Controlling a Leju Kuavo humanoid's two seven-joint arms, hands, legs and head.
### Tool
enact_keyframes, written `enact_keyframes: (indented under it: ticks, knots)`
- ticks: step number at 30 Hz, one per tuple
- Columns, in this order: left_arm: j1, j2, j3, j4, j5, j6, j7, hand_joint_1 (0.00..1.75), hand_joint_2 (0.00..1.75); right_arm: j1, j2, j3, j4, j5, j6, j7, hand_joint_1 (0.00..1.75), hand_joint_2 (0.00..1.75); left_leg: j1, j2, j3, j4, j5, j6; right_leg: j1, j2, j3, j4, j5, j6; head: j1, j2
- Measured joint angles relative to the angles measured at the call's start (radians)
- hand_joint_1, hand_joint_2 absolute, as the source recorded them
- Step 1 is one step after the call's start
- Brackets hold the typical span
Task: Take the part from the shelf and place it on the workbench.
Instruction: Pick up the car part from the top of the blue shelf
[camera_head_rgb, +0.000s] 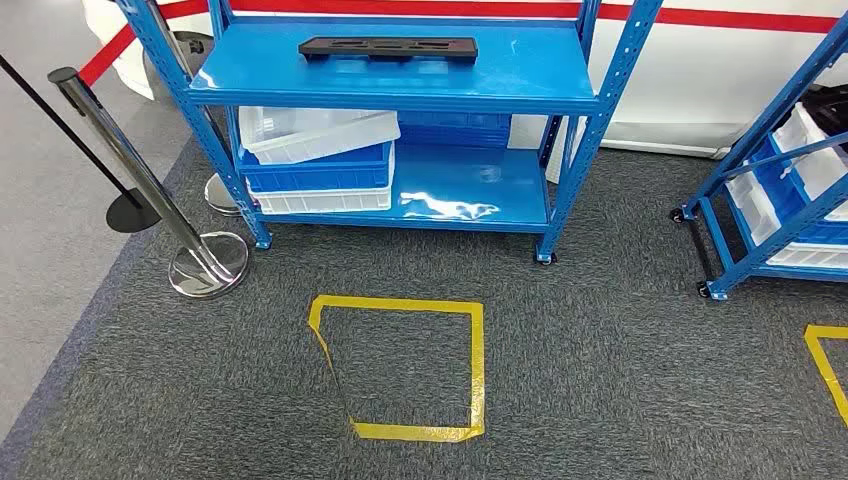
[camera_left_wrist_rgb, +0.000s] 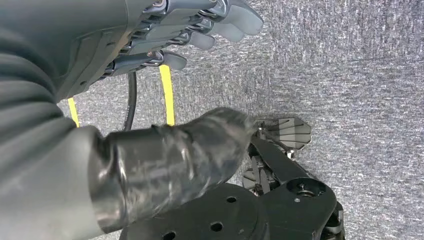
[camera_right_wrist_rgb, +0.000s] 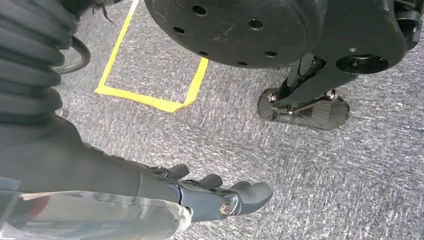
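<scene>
- A workshop or factory demo area, fitted for storing and handling parts.
- Blue steel rack (camera_head_rgb: 400, 90) at 12 o'clock, on castors, with perforated uprights.
- Stacked plastic bins (camera_head_rgb: 318, 165), white and blue, on its lower shelf.
- A second blue rack (camera_head_rgb: 770, 200) at 3 o'clock, also holding bins.
- Grey carpet (camera_head_rgb: 600, 380) marked with a yellow tape square (camera_head_rgb: 400, 365) at 6 o'clock.
- Chrome barrier post (camera_head_rgb: 150, 190) at 9 o'clock; a red belt (camera_head_rgb: 110, 55) runs at 11 o'clock.

Stanchion (camera_head_rgb: 140, 180); yellow tape square (camera_head_rgb: 405, 368)
</scene>
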Motion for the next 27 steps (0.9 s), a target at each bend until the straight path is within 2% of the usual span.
enact_keyframes:
  ticks: [6, 19, 21, 23, 25, 27]
  knots:
    - [-0.021, 0.001, 0.009, 0.005, 0.012, 0.023, -0.033, 0.00, 1.75, -0.021, -0.002, 0.002, -0.009, -0.002, -0.038, 0.000, 0.00, 1.75, 0.000, 0.000, 0.000, 0.000, 0.000, 0.000, 0.000, 0.000, 0.000, 0.000, 0.000, 0.000, 0.000, 0.000]
    - [-0.140, 0.003, 0.140, 0.077, 0.092, 0.215, -0.207, 0.00, 1.75, -0.122, -0.034, 0.098, 0.030, -0.043, -0.314, -0.016, 0.00, 1.75, 0.000, 0.000, 0.000, 0.001, 0.000, 0.000, 0.000, 0.000, 0.000, 0.000, 0.000, 0.000, 0.000, 0.000]
    - [-0.157, 0.002, 0.159, 0.091, 0.099, 0.256, -0.222, 0.00, 0.87, -0.137, -0.041, 0.116, 0.041, -0.052, -0.360, -0.019, 0.00, 1.75, 0.000, 0.000, 0.000, 0.002, 0.000, 0.000, 0.000, 0.000, 0.000, 0.000, 0.000, 0.000, 0.000, 0.000]
    - [-0.172, 0.000, 0.176, 0.103, 0.104, 0.295, -0.234, 0.00, 0.00, -0.151, -0.048, 0.132, 0.050, -0.063, -0.404, -0.022, 0.00, 0.87, 0.000, 0.000, 0.001, 0.002, 0.000, 0.000, 0.000, 0.000, -0.001, 0.000, 0.000, 0.000, 0.000, 0.000]
    - [-0.187, -0.002, 0.191, 0.115, 0.107, 0.334, -0.247, 0.00, 0.00, -0.164, -0.054, 0.146, 0.059, -0.076, -0.449, -0.027, 0.00, 0.00, 0.000, 0.000, 0.001, 0.002, 0.000, 0.000, 0.000, 0.000, -0.001, 0.000, 0.000, 0.000, 0.000, 0.000]
    - [-0.202, -0.004, 0.206, 0.130, 0.107, 0.373, -0.261, 0.00, 0.00, -0.178, -0.060, 0.160, 0.069, -0.093, -0.499, -0.042, 0.00, 0.00, 0.000, 0.000, 0.002, 0.002, 0.000, 0.000, 0.000, 0.000, 0.000, 0.000, 0.000, 0.000, 0.000, 0.000]
